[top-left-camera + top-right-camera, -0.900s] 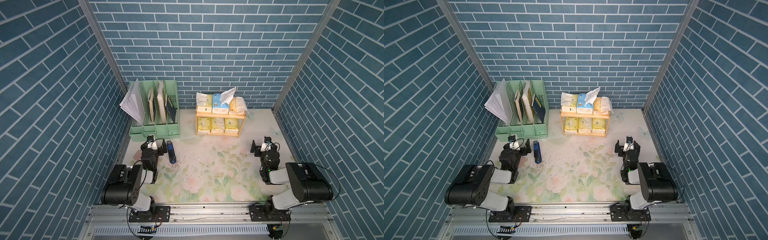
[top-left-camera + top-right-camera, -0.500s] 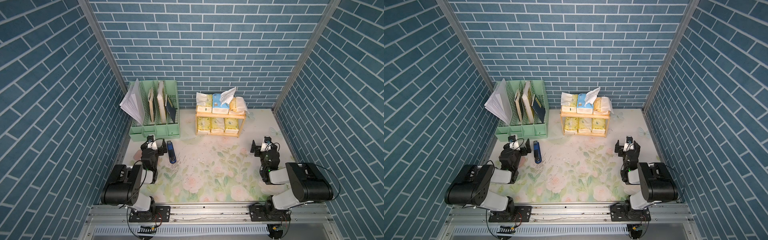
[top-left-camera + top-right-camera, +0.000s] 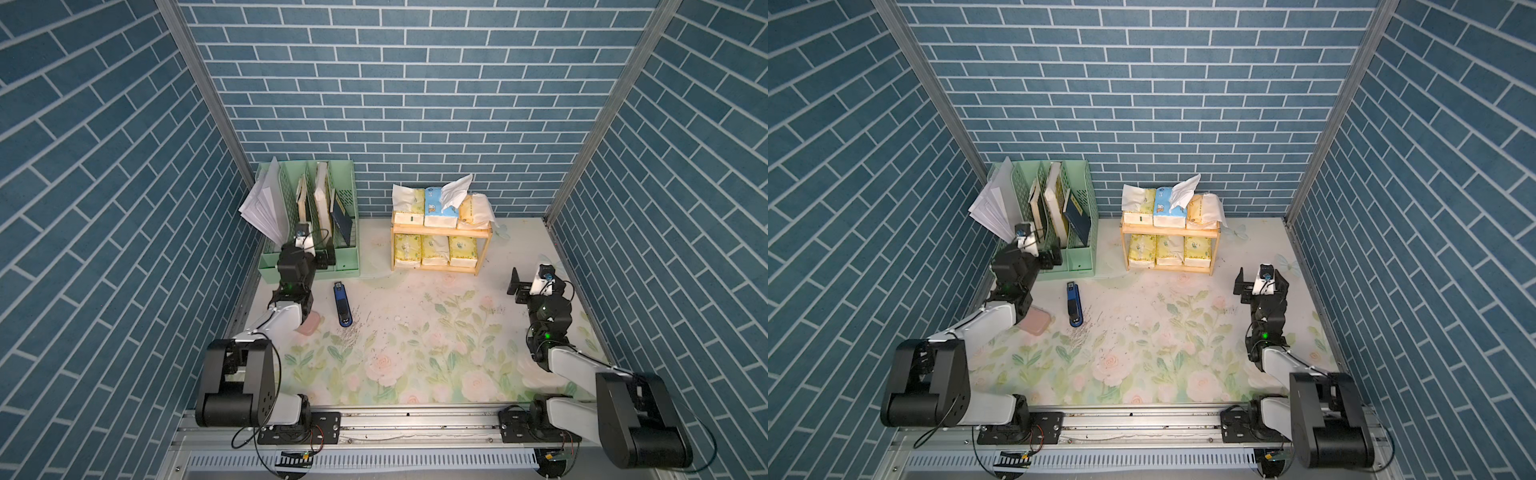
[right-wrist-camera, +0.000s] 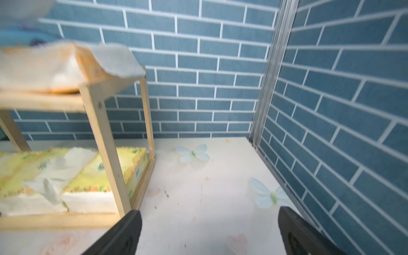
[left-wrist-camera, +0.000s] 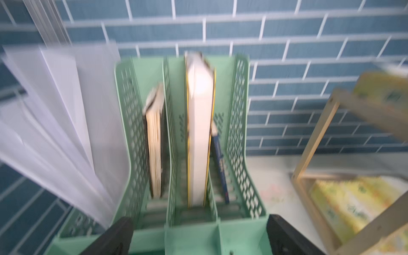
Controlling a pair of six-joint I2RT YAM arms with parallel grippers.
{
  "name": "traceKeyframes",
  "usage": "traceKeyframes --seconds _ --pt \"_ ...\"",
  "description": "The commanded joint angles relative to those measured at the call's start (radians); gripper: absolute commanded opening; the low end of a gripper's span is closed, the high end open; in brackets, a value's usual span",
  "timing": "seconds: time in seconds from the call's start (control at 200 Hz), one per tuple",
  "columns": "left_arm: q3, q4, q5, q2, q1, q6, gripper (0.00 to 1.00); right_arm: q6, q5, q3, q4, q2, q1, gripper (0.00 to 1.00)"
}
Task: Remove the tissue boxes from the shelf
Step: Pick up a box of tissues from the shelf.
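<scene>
All six tissue boxes are seen on the shelf (image 3: 441, 231), which is set on the floral counter (image 3: 415, 353) against the back wall. On the upper board a yellow-green pack (image 3: 409, 208), a blue-and-white pack (image 3: 434, 208) with a cartoon figure and an orange-yellow pack (image 3: 469, 212) are lined up touching, with white tissue pulled out of each. On the lower board three yellow-green packs (image 3: 435, 249) are placed side by side. Green print is borne by the yellow-green packs, but it is too blurred to be read in any view. Light lettering on a dark blue book (image 5: 219, 163) in the mint green file organizer (image 3: 345, 266) cannot be read either.

The left pincer (image 5: 198, 237) is held with its jaws spread wide and empty, just in front of the organizer. The right pincer (image 4: 208, 220) is likewise spread wide and empty, near the shelf's right end but apart from it. A blue stapler (image 3: 343, 305) is laid on the counter beside the left arm.
</scene>
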Motion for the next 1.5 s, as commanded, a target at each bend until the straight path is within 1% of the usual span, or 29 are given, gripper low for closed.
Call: traceKeyframes --seconds 0.0,0.105,0.19,0.265,0.395,0.41,0.445,0.53,0.58,0.765,0.92,0.95,1.03,1.09,1.17,1.245,1.385,1.495 --pt "0.039 -0.176 0.025 -0.065 -0.035 -0.053 1.0 0.044 -0.03 0.056 -0.244 -0.137 -0.002 1.0" --pt "0.075 -0.208 -0.009 -0.114 -0.063 -0.126 1.0 0.087 -0.053 0.099 -0.395 -0.252 -0.002 1.0" --pt "0.096 -0.239 -0.023 -0.154 -0.078 -0.199 1.0 0.137 -0.076 0.142 -0.52 -0.316 -0.003 1.0" --pt "0.153 -0.324 -0.001 -0.163 -0.082 -0.288 1.0 0.191 -0.128 0.198 -0.635 -0.351 -0.002 1.0" --pt "0.295 -0.486 0.137 -0.099 -0.086 -0.455 1.0 0.274 -0.189 0.292 -0.777 -0.365 -0.003 1.0" --pt "0.309 -0.501 0.152 -0.087 -0.087 -0.47 1.0 0.283 -0.22 0.298 -0.789 -0.365 -0.002 1.0" --pt "0.341 -0.529 0.194 -0.06 -0.093 -0.503 1.0 0.304 -0.245 0.313 -0.805 -0.366 -0.003 1.0" --pt "0.402 -0.555 0.264 0.0 -0.128 -0.566 0.99 0.354 -0.29 0.326 -0.818 -0.369 -0.002 1.0" --pt "0.429 -0.561 0.279 0.027 -0.156 -0.584 0.98 0.371 -0.31 0.327 -0.817 -0.371 -0.002 1.0" --pt "0.568 -0.623 0.287 0.132 -0.262 -0.564 0.95 0.367 -0.321 0.335 -0.859 -0.356 -0.002 1.0" --pt "0.686 -0.683 0.265 0.218 -0.34 -0.52 0.85 0.365 -0.304 0.33 -0.875 -0.354 -0.001 1.0" --pt "0.707 -0.694 0.262 0.236 -0.347 -0.516 0.83 0.366 -0.301 0.327 -0.874 -0.355 -0.001 1.0" --pt "0.76 -0.726 0.245 0.283 -0.365 -0.496 0.8 0.368 -0.299 0.323 -0.875 -0.353 0.0 1.0" --pt "0.8 -0.757 0.197 0.315 -0.375 -0.476 0.79 0.369 -0.297 0.32 -0.874 -0.354 -0.001 1.0" --pt "0.845 -0.784 0.143 0.353 -0.383 -0.451 0.74 0.369 -0.288 0.313 -0.874 -0.354 -0.001 1.0" --pt "0.88 -0.802 0.116 0.391 -0.387 -0.436 0.71 0.369 -0.285 0.311 -0.874 -0.349 -0.001 1.0" --pt "0.931 -0.824 0.1 0.454 -0.403 -0.412 0.62 0.369 -0.282 0.307 -0.872 -0.34 -0.001 1.0" --pt "0.975 -0.843 0.083 0.499 -0.419 -0.39 0.59 0.369 -0.281 0.302 -0.87 -0.331 -0.001 1.0"
